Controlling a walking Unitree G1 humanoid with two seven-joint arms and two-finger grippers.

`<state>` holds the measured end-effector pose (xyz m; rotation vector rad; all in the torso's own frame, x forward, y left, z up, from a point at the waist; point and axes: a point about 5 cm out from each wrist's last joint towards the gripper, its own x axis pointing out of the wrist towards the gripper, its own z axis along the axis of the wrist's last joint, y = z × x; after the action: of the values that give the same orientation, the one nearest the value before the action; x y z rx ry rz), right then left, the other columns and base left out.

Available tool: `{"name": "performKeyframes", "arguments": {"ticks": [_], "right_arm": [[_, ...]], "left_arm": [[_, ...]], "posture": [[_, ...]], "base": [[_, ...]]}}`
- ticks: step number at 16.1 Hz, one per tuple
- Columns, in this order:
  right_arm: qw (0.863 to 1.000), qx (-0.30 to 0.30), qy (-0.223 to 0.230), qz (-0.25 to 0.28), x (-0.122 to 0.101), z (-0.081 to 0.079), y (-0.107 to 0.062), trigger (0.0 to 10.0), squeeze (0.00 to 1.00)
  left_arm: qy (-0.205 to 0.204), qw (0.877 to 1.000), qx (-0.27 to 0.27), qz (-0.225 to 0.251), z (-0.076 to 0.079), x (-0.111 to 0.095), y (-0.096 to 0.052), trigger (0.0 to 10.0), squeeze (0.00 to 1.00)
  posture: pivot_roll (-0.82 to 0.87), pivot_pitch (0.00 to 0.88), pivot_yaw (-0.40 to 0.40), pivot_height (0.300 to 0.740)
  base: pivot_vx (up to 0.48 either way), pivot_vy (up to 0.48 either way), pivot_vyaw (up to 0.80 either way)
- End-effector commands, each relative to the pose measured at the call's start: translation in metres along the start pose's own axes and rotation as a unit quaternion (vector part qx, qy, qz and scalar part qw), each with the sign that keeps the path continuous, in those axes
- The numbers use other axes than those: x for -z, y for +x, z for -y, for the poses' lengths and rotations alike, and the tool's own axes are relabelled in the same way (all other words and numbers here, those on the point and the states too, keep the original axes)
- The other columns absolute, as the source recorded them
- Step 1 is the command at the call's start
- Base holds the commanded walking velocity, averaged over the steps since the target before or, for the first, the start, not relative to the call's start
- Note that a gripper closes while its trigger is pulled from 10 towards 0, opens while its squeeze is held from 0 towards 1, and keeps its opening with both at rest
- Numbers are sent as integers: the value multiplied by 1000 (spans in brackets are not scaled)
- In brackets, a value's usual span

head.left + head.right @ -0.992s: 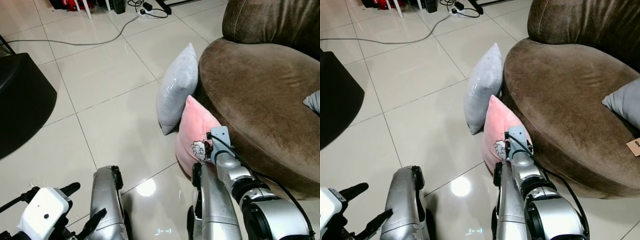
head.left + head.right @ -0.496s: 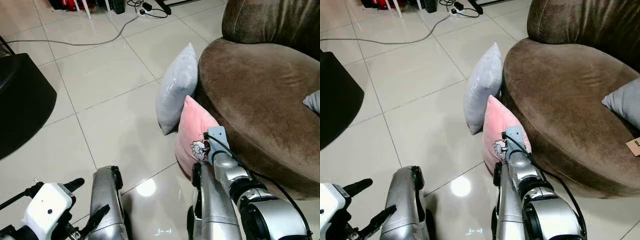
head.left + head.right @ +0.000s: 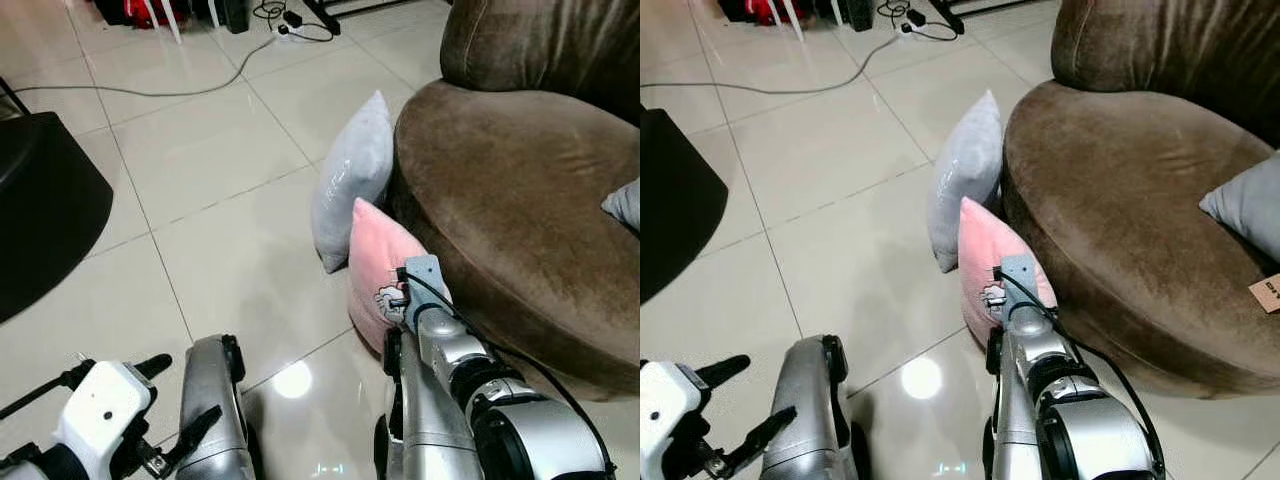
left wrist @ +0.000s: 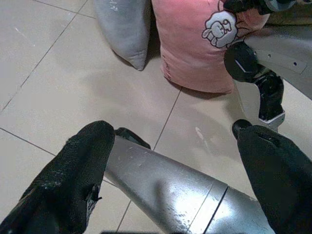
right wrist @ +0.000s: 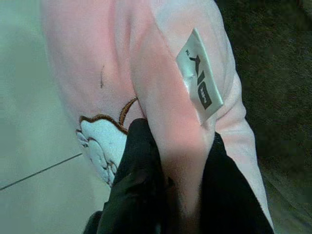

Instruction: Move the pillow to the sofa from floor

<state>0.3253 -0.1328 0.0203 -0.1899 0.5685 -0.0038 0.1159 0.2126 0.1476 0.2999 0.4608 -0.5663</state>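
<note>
Two pillows are being propped on the tiled floor (image 3: 210, 240) against the brown sofa (image 3: 520, 200): a grey pillow (image 3: 350, 180) and, just beside it, a pink pillow (image 3: 380, 275). The pink pillow's edge is being pinched between the black fingers (image 5: 136, 185) of the right tool (image 5: 180, 195). The left tool (image 4: 175, 170) is being held low over the floor, its fingers spread.

three pillows (image 3: 352, 185), one sofa (image 3: 520, 190)
</note>
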Motion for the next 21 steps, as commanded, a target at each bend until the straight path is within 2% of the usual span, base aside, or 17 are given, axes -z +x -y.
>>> {"name": "performKeyframes", "arguments": {"ticks": [1,2,4,5,8,9,10,11,12,13,14,15,16,17,19,21], "right_arm": [[999,-23,29,-6,3,-9,-1,0,0],[998,-45,50,-1,0,-15,-1,0,0],[991,-101,78,30,-14,-26,-2,0,0],[988,-118,91,44,-21,-27,-2,0,0],[972,-178,119,98,-40,-26,-5,0,0],[959,-212,127,139,-50,-26,-12,0,0],[947,-236,137,171,-60,-21,-20,0,0],[939,-247,144,193,-66,-17,-30,0,0],[926,-258,150,230,-77,-7,-50,0,0],[920,-258,152,252,-84,2,-64,0,0],[919,-252,153,263,-87,7,-70,0,0],[914,-232,151,297,-97,19,-86,0,0],[923,-203,155,289,-98,25,-93,10000,0],[914,-201,174,308,-100,28,-107,10000,0],[923,-170,168,301,-93,30,-116,10000,0],[924,-152,186,297,-90,29,-120,10000,0]], "left_arm": [[-1,1000,-6,-4,0,4,2,10000,780],[1,1000,-18,2,-2,4,7,10000,784],[-1,996,-84,25,-13,3,15,10000,784],[-1,995,-99,29,-16,4,20,10000,784],[-34,986,-147,69,-27,-6,35,10000,780],[-42,982,-164,86,-31,-10,40,10000,780],[-40,979,-175,97,-37,-14,51,10000,776],[-38,977,-179,108,-39,-19,54,10000,780],[-39,973,-187,128,-42,-27,60,10000,776],[-44,970,-194,139,-44,-33,65,10000,776],[-47,968,-198,143,-44,-35,66,10000,776],[-56,963,-215,151,-46,-38,71,10000,776],[-73,960,-223,156,-46,-40,75,10000,733],[-73,956,-235,160,-47,-45,82,10000,678],[-58,948,-252,184,-51,-59,93,10000,671],[-35,943,-260,206,-52,-71,101,10000,643]], "posture": [[94,84,9,486],[90,66,2,486],[76,42,-9,486],[62,25,-7,486],[36,0,-8,486],[29,0,-5,486],[12,0,5,486],[7,0,8,486],[-10,0,18,486],[-24,0,28,486],[-28,0,31,486],[-47,0,39,486],[-58,0,46,486],[-64,0,48,486],[-73,0,47,486],[-91,0,54,506]], "base": [[0,0,0],[0,0,0],[0,0,0],[0,0,0],[0,0,0],[0,0,0],[0,0,0],[0,0,0],[0,0,0],[0,0,0],[0,0,0],[0,0,0],[0,0,0],[0,0,0],[0,0,0],[0,0,0]]}}
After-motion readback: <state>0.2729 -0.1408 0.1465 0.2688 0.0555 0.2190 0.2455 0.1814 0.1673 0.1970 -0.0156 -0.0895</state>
